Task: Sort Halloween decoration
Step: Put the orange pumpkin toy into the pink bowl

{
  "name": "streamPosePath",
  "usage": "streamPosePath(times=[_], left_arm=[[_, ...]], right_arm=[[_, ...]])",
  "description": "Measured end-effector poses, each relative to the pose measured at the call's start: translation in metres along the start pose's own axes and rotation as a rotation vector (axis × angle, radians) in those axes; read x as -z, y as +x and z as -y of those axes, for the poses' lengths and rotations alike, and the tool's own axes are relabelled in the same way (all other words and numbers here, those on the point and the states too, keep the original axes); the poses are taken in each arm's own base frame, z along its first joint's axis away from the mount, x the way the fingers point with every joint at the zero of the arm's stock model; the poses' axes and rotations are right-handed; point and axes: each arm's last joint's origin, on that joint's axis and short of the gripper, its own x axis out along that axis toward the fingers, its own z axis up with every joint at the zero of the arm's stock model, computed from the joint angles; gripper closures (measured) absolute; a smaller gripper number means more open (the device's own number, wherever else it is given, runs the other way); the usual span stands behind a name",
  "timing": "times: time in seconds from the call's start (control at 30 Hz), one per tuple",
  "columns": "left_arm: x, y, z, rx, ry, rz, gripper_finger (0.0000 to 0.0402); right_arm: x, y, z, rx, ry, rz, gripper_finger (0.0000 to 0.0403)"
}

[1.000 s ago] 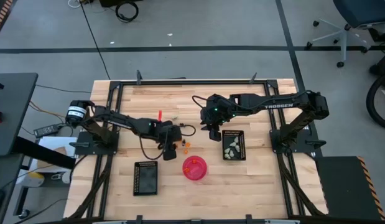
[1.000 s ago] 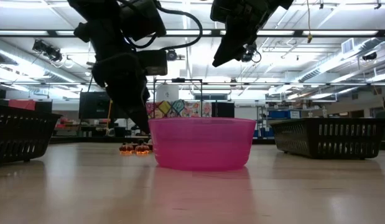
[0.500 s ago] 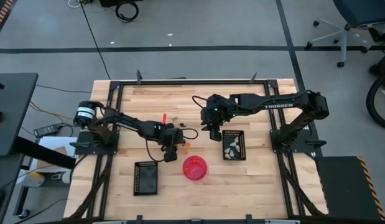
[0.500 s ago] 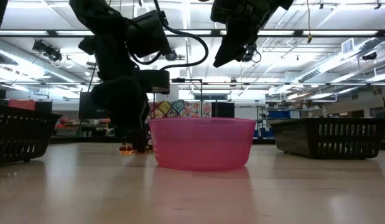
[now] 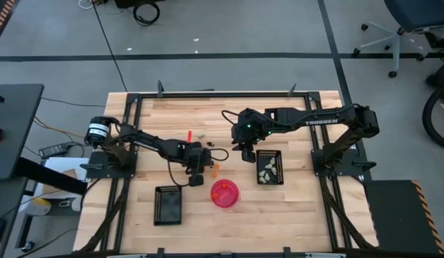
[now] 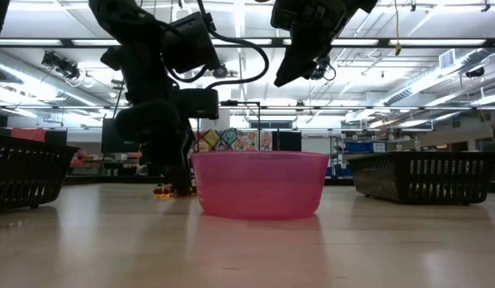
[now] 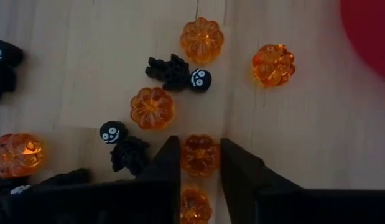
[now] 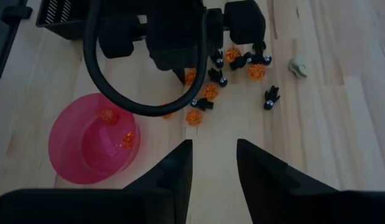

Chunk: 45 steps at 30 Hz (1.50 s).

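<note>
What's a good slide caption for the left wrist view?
Left gripper closing around an orange pumpkin on the wooden table, among loose pumpkins and black skeleton figures.

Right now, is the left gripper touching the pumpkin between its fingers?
Touching. In the left wrist view the left gripper has both fingers pressed against the sides of the orange pumpkin, no gap visible.

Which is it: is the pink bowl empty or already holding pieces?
Holding pieces: the right wrist view shows two orange pumpkins inside the pink bowl.

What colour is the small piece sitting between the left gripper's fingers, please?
Translucent orange: a pumpkin, shown best in the left wrist view.
</note>
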Motion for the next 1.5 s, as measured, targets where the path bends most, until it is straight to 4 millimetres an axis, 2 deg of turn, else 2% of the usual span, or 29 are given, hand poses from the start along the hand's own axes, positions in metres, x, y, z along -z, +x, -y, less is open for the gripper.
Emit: streamPosePath(times=[0.17, 0.37, 0.67, 0.87, 1.1, 1.27, 1.5], left_arm=[[0.0, 0.0, 0.0, 0.004, -0.001, 0.003, 0.0354], [-0.004, -0.009, 0.0, 0.017, -0.009, 0.003, 0.0354], [-0.034, -0.04, -0.002, 0.03, -0.019, 0.14, 0.0371], [-0.047, -0.047, 0.002, 0.096, -0.013, 0.205, 0.0388], [-0.048, -0.047, 0.002, 0.097, -0.039, 0.216, 0.0397], [-0.047, -0.046, 0.004, 0.095, -0.037, 0.204, 0.0371], [-0.041, -0.026, 0.021, 0.103, 0.137, 0.146, 0.0281]], right_arm=[[0.0, 0.0, 0.0, 0.0, 0.0, 0.0, 0.0274], [0.002, 0.0, 0.002, 0.009, 0.0, -0.017, 0.0274], [0.006, -0.003, 0.014, 0.041, 0.003, -0.054, 0.0274], [0.013, -0.016, 0.03, 0.095, 0.02, -0.096, 0.0274], [0.012, -0.029, 0.038, 0.115, 0.043, -0.053, 0.0274], [0.011, -0.03, 0.037, 0.067, 0.043, -0.045, 0.0274], [0.01, -0.027, 0.035, 0.053, 0.055, -0.043, 0.0274]])
